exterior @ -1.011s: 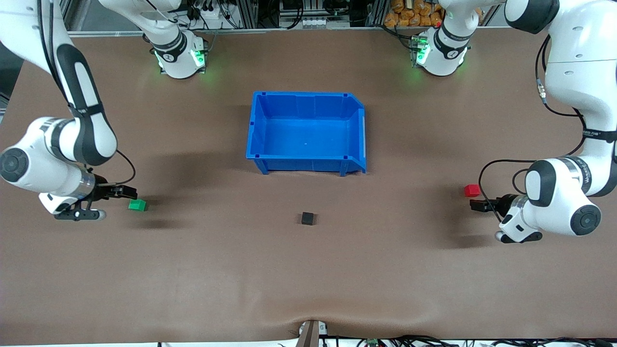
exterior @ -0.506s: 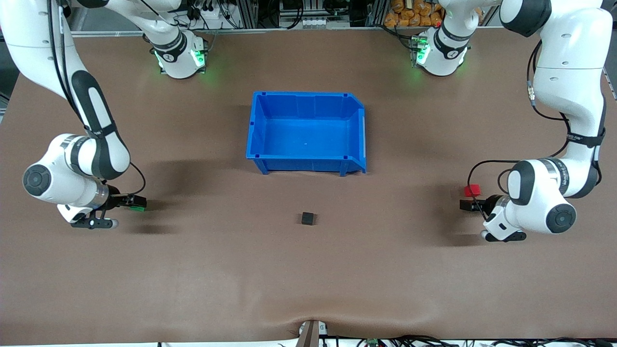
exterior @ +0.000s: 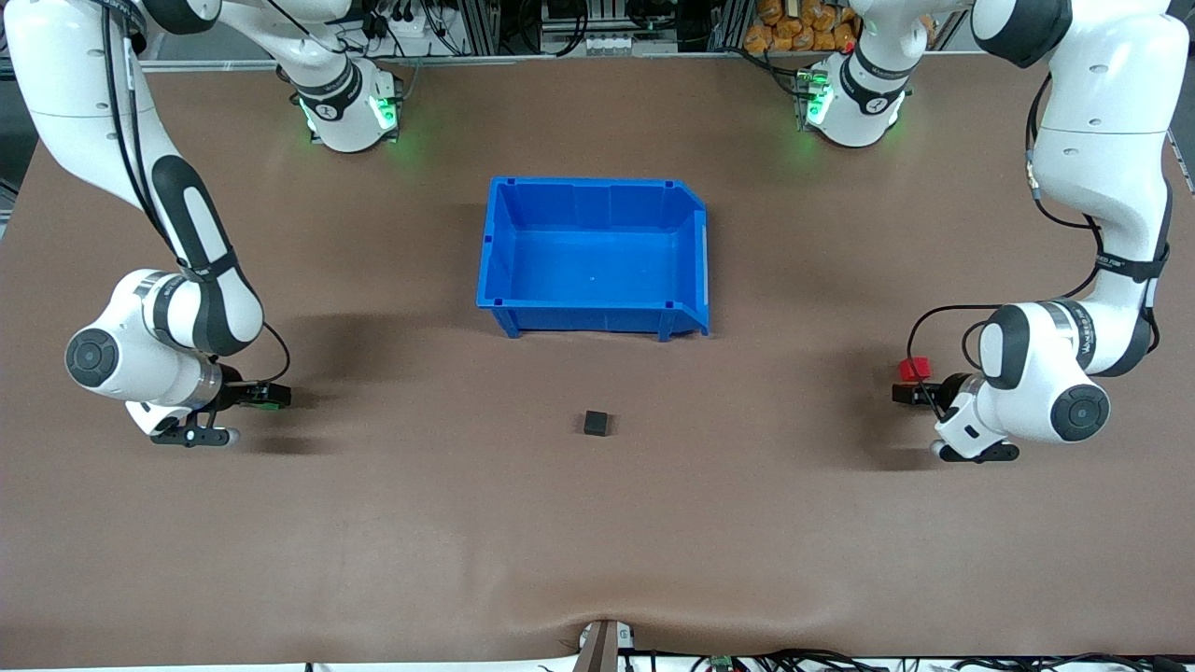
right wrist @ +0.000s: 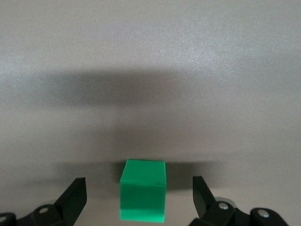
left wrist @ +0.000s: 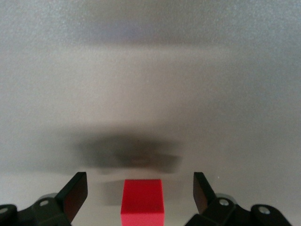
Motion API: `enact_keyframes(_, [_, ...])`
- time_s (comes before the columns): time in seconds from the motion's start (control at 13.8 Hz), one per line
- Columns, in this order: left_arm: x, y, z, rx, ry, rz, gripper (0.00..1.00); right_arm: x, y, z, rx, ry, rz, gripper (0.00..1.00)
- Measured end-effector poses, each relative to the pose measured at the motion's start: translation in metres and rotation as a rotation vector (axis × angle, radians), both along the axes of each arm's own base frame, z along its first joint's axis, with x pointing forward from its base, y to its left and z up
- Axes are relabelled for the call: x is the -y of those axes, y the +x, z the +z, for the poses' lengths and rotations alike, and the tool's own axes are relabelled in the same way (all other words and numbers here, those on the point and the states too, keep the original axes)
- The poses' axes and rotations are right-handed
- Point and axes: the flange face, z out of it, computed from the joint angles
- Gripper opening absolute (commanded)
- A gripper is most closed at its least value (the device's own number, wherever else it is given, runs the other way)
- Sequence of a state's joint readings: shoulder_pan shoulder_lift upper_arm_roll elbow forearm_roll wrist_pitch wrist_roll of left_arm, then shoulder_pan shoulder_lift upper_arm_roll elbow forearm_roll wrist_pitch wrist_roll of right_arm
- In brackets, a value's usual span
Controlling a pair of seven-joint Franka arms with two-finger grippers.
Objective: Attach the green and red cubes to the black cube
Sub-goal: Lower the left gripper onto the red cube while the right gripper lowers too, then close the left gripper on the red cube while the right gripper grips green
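The black cube (exterior: 596, 424) lies alone on the brown table, nearer the front camera than the blue bin. The green cube (exterior: 271, 399) lies toward the right arm's end of the table. My right gripper (exterior: 268, 397) is low at the table and open, and the green cube (right wrist: 143, 197) stands between its fingers (right wrist: 75, 197) without touching them. The red cube (exterior: 914, 368) lies toward the left arm's end. My left gripper (exterior: 904, 393) is low and open, and the red cube (left wrist: 142, 202) sits between its fingers (left wrist: 203, 195), apart from both.
An open blue bin (exterior: 485, 245) with nothing in it stands in the middle of the table, nearer the robots' bases than the black cube. A small metal fixture (exterior: 602, 644) sticks up at the table's front edge.
Both arms have moved toward the middle of the table. The right gripper's open fingers have come around the green cube, and the left gripper's around the red cube. The cubes have not moved.
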State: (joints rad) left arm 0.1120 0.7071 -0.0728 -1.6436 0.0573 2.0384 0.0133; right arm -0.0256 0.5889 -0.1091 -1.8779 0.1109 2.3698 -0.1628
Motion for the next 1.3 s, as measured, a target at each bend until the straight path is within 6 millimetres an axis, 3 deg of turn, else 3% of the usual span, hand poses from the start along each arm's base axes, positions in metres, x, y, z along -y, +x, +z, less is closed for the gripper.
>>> enact_keyframes(0.14, [-0.0028, -0.0032, 0.0019, -0.007, -0.004, -0.012, 0.68, 0.0, -0.0002, -0.0007, -0.001, 0.0, 0.0, 0.96])
enact_keyframes(0.43, [-0.0042, -0.0058, 0.0003, -0.017, -0.008, -0.019, 0.74, 0.0, -0.0005, -0.0019, -0.003, 0.0, 0.001, 0.76])
enact_keyframes(0.65, [-0.0032, -0.0067, 0.0001, -0.025, -0.009, -0.021, 0.75, 0.0001, -0.0009, -0.0036, -0.006, 0.0, 0.0, 0.72])
enact_keyframes(0.72, [-0.003, -0.0068, 0.0, -0.026, -0.009, -0.021, 0.71, 0.0002, -0.001, -0.0042, -0.007, 0.0, 0.0, 0.65])
enact_keyframes(0.87, [-0.0031, -0.0074, -0.0002, -0.03, -0.009, -0.021, 0.52, 0.0003, -0.0012, -0.005, -0.008, 0.0, 0.0, 0.47])
enact_keyframes(1.16, [0.0001, -0.0105, -0.0006, -0.054, -0.013, -0.025, 0.4, 0.0007, -0.0019, -0.0079, -0.013, 0.001, -0.001, 0.25])
enact_keyframes(1.23, [0.0011, -0.0105, 0.0003, -0.055, -0.014, -0.027, 0.31, 0.0013, -0.002, -0.0079, -0.013, 0.001, -0.002, 0.2])
enact_keyframes(1.3, [0.0015, -0.0105, 0.0013, -0.055, -0.015, -0.027, 0.1, 0.0018, -0.002, -0.0079, -0.013, 0.001, -0.003, 0.14])
